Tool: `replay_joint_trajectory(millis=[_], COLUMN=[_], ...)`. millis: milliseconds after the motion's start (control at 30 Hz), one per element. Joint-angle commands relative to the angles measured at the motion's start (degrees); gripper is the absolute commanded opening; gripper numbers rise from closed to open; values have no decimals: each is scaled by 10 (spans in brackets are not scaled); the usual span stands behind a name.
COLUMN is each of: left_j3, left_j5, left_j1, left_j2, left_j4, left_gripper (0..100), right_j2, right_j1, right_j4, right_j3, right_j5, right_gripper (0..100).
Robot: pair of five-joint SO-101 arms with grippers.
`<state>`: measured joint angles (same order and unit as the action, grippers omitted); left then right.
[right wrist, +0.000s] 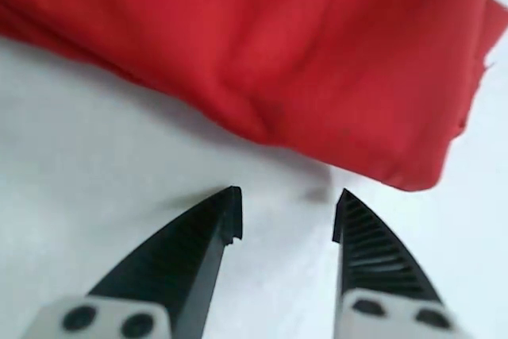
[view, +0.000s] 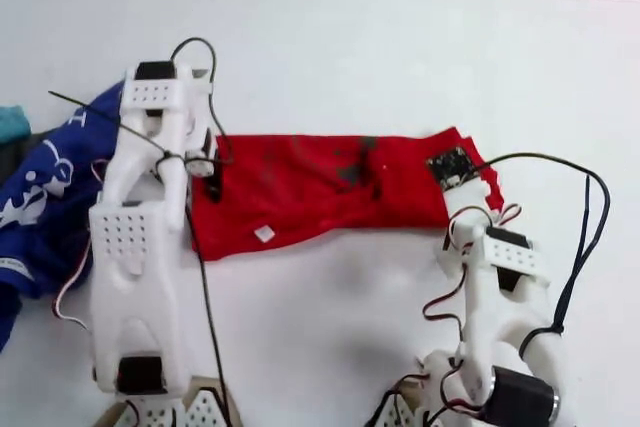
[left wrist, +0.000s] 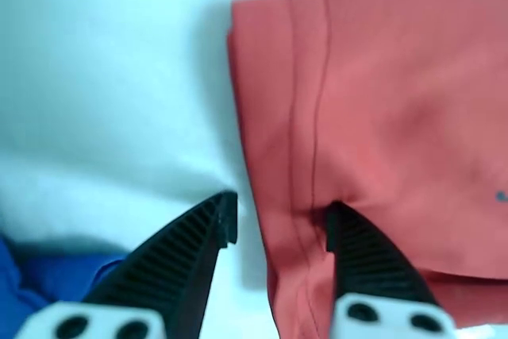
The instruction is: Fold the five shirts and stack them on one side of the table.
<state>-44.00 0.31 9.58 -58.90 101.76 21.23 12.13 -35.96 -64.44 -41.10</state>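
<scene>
Straddling one short edge of the red shirt (left wrist: 381,117) with the left hand (left wrist: 282,210), spread wide: one finger on the cloth beside a stitched seam, the other over bare counter (left wrist: 103,77). Grips nothing. Stretched as a long folded band across the middle of the counter, seen from above, with a small white tag (view: 264,234) on its near part. Hangs the right hand (right wrist: 286,200) low over the counter, spread as well, just beside the shirt's rumpled edge and apart from the cloth. Beside the left arm, near the red end, a crumpled blue shirt (view: 40,197) with white print
</scene>
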Motion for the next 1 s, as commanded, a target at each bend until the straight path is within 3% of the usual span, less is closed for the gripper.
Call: replay_joint_trajectory(millis=[0,367,467,967], left_j3=[-33,-33,-31,-31], left_j5=[-5,-37,-37,-35], left_j1=[-10,-19,-33,-54], left_j2=[-24,-23,-23,-28], left_j4=[2,3,3,4], left_gripper=[203,204,243,269], right_j2=[28,29,43,264], right_j1=[5,29,46,59], right_j4=[7,-6,-7,-115], right_j3=[-4,0,-1,-13], right_j5=[2,-3,-3,-4], right_gripper=[235,272,272,272])
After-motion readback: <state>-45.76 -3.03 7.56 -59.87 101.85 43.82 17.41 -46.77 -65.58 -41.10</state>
